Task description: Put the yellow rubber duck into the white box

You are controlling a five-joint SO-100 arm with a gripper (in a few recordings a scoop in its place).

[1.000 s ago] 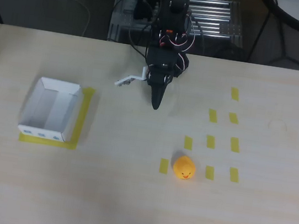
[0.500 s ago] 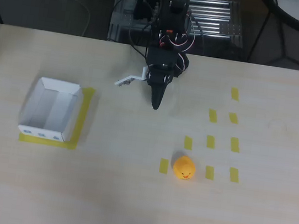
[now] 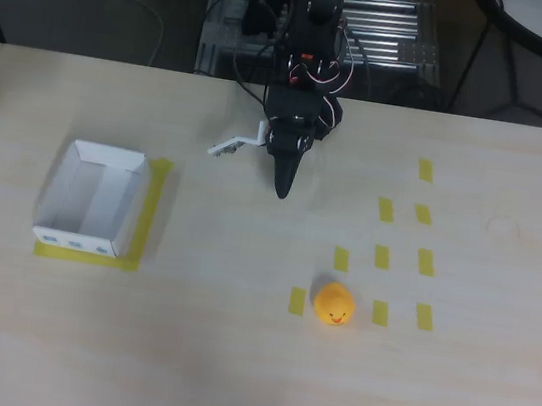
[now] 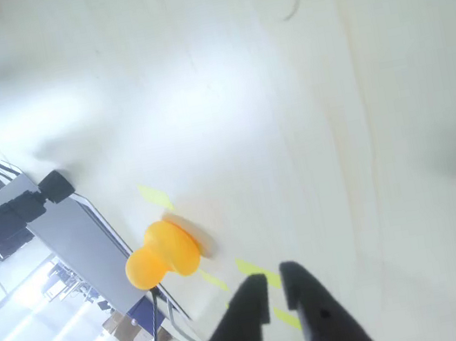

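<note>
The yellow rubber duck (image 3: 335,304) sits on the table at the lower middle right in the overhead view, among yellow tape marks. In the wrist view the duck (image 4: 160,253) lies left of and beyond the fingertips. The white box (image 3: 93,197) stands at the left on a yellow tape outline, its bluish marks on the near side. My black gripper (image 3: 281,189) hangs near the table's back middle, pointing down the picture, well above and left of the duck. Its fingers (image 4: 271,287) are close together with nothing between them.
Several small yellow tape rectangles (image 3: 422,213) dot the right half of the table. A metal rack and cables (image 3: 375,36) lie behind the table's far edge. A white lever (image 3: 236,144) sticks out left of the gripper.
</note>
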